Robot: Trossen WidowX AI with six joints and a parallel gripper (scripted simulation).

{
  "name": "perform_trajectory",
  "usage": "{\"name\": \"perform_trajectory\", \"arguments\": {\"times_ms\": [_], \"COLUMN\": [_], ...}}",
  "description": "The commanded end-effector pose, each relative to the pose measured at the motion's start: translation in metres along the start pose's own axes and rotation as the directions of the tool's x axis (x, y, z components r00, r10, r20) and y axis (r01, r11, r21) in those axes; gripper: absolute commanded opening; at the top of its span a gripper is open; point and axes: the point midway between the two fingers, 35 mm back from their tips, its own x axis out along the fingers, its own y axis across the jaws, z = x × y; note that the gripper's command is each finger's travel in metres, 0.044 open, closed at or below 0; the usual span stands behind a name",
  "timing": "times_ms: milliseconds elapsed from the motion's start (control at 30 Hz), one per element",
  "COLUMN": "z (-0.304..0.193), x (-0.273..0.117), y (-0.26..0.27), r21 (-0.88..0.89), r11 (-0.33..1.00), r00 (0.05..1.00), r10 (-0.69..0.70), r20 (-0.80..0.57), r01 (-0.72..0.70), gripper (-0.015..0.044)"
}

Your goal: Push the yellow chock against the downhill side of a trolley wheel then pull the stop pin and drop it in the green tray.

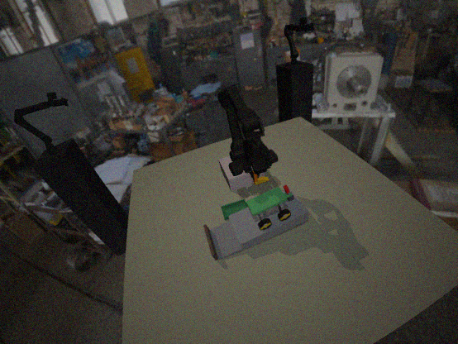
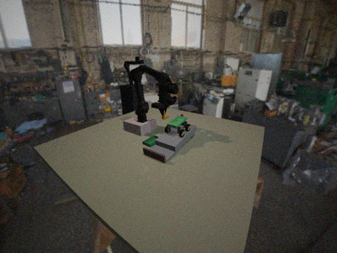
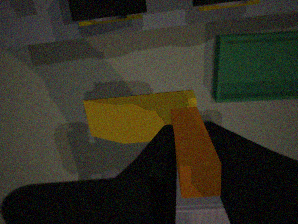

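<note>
My gripper (image 1: pixel 255 175) (image 2: pixel 164 112) (image 3: pixel 187 131) is shut on the orange handle of the yellow chock (image 1: pixel 261 180) (image 2: pixel 165 117) (image 3: pixel 125 120). It holds the chock in the air on the robot's side of the ramp, beside the trolley and off the ramp. The green-topped trolley (image 1: pixel 269 200) (image 2: pixel 177 121) stands on the grey ramp (image 1: pixel 231 232) (image 2: pixel 171 142); its wheels show at the top edge of the wrist view. The red-headed stop pin (image 1: pixel 286 189) (image 2: pixel 182 115) stands at the uphill end. The chock's black base is not clear to see.
The green tray (image 1: pixel 234 209) (image 2: pixel 149 141) (image 3: pixel 257 66) lies on the table beside the ramp, on the robot's side. A brown end board (image 1: pixel 210 242) (image 2: pixel 154 154) stands across the ramp's low end. The arm's pale base block (image 1: pixel 236 180) (image 2: pixel 133 126) is behind the tray.
</note>
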Motion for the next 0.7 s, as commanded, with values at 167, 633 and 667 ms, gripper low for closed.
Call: {"name": "perform_trajectory", "arguments": {"times_ms": [167,633,667], "z": [0.007,0.016,0.017], "x": [0.003,0.008,0.009], "y": [-0.030,-0.084,-0.088], "r21": [-0.004,-0.004,-0.004], "r11": [1.000,1.000,1.000], "r00": [1.000,1.000,1.000], "r10": [0.002,-0.003,-0.003], "r20": [0.002,0.002,0.002], "r01": [-0.002,0.003,0.003], "gripper": [0.0000,0.0000,0.0000]}}
